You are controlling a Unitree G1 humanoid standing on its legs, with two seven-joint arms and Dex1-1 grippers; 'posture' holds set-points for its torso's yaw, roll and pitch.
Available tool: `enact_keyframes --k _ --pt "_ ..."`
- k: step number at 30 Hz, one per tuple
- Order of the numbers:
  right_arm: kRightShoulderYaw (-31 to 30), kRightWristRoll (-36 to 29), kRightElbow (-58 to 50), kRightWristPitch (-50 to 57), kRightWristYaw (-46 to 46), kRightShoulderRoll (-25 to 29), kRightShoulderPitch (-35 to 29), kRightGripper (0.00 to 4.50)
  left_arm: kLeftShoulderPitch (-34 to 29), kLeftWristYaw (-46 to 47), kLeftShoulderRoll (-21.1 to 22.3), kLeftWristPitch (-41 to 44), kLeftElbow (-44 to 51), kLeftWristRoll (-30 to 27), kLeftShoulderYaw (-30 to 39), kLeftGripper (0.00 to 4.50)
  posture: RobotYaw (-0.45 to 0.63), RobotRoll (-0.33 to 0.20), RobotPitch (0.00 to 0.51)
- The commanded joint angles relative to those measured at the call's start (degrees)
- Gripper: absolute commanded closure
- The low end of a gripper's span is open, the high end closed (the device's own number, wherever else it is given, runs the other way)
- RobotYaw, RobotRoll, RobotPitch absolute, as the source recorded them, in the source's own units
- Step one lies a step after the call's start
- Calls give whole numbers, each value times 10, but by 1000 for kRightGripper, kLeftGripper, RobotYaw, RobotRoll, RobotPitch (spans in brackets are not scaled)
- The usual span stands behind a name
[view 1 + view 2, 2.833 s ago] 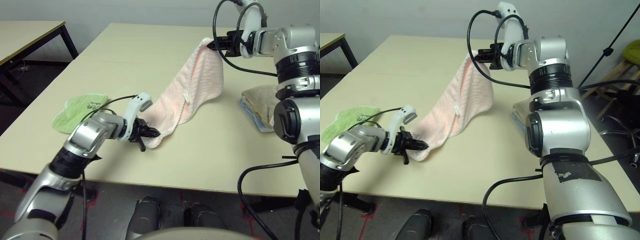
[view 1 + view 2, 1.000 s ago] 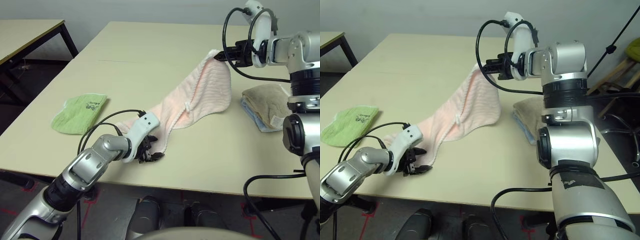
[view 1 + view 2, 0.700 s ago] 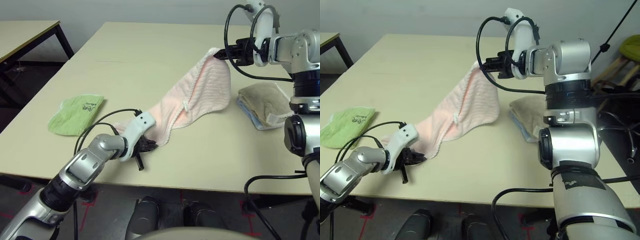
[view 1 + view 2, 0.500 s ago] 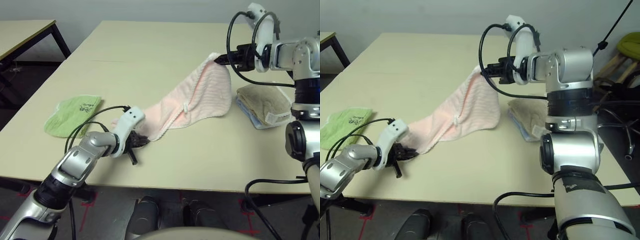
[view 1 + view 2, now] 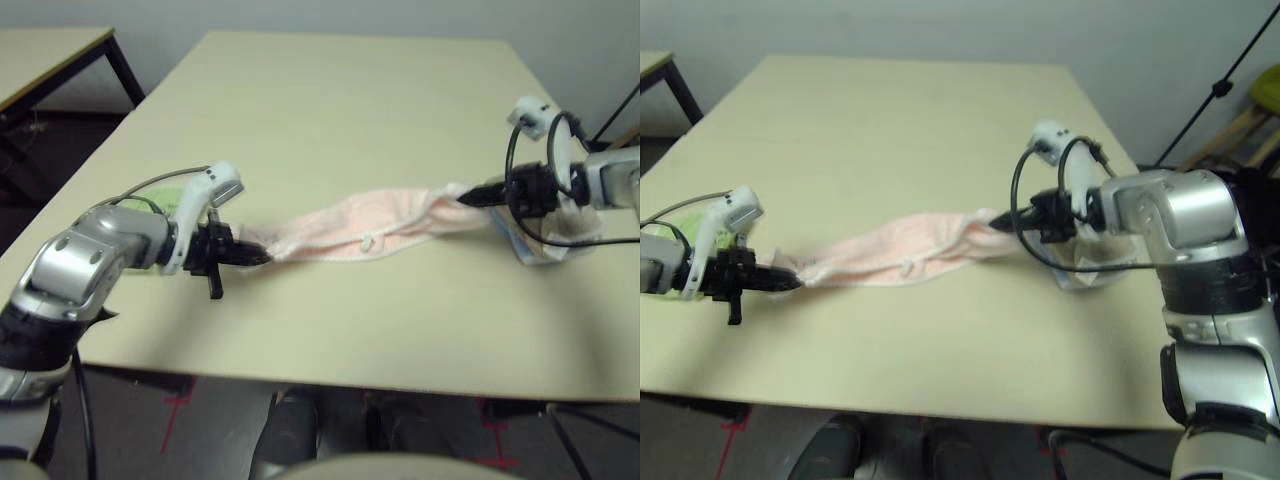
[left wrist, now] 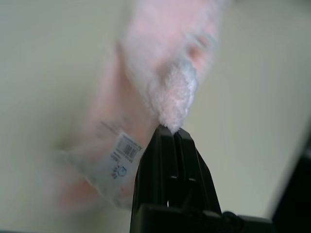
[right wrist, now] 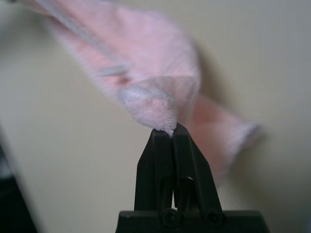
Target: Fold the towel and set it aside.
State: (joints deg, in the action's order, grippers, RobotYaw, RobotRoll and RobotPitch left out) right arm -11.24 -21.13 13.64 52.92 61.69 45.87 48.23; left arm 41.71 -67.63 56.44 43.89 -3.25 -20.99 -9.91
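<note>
1. Now stretched out: pale pink terry towel with white corded edging (image 5: 360, 228), hanging as a tall drape from a raised right arm half a second ago, pulled into a long low band across the beige table top (image 5: 330, 110), close over the surface or resting on it, hard to say which.
2. Left black two-fingered gripper (image 5: 248, 257) swung outward since then, fingers pressed together on the towel's left end; wrist view confirms a tuft of pile nipped at the tips (image 6: 171, 131).
3. Right black two-fingered gripper (image 5: 1012, 222) dropped from well above the table to a lower height still clear of it, pinching the opposite end, tips (image 7: 171, 132) clamped on a fuzzy fold.
4. Meaning for the task, as a judgement: towel spread lengthwise and tensioned, ready to lay flat; no fold made yet, nothing set aside.
5. Material: soft looped terry, ribbed look, limp, bunched and twisted along the middle rather than flat; small white loop (image 5: 368, 241) dangling mid-edge; white printed label (image 6: 115, 163) near the left-held corner.
6. Nearby: folded beige-tan towel stack (image 5: 1080, 268) just behind the right gripper; lime-green cloth (image 5: 172, 203) partly hidden behind the left arm.
</note>
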Motion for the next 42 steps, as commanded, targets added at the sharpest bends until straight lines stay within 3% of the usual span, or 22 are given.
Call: enact_keyframes --k 1,7,10,13,15,17,19,24,30,36,42 --pt "-11 76 140 -175 -48 -54 39 4500 63 -13 -36 -98 -145 73 -39 4484 126 0 107" --pt "70 116 421 -438 -175 -121 241 4500 257 133 -115 -374 -472 177 -4 4484 118 0 98" --pt "103 110 473 -476 -179 -125 292 4500 307 152 -121 -441 -544 195 7 4484 118 0 99" --pt "144 66 428 -434 -95 -108 297 4500 322 101 -99 -498 -560 196 21 4484 116 0 102" --pt "146 44 364 -376 -28 -92 261 4500 310 47 -86 -506 -551 189 27 4484 116 0 102" --pt "139 10 245 -287 29 -64 178 4500 270 -17 -70 -495 -522 174 33 4484 111 0 105" --pt "138 -38 110 -186 68 -29 73 4500 205 -75 -56 -455 -467 147 44 4484 106 0 107" --pt "141 -86 -67 -60 83 27 -108 4500 32 -150 -30 -327 -299 80 68 4484 99 0 110" --pt "122 -80 -131 -49 110 82 -230 4500 -113 -161 7 -233 -180 57 81 4484 96 0 111" --pt "113 -79 -154 -59 154 143 -294 4500 -188 -190 48 -200 -117 39 86 4484 101 0 111" --pt "113 -61 -189 -94 184 206 -405 4500 -282 -245 119 -136 -29 12 70 4484 108 0 104"
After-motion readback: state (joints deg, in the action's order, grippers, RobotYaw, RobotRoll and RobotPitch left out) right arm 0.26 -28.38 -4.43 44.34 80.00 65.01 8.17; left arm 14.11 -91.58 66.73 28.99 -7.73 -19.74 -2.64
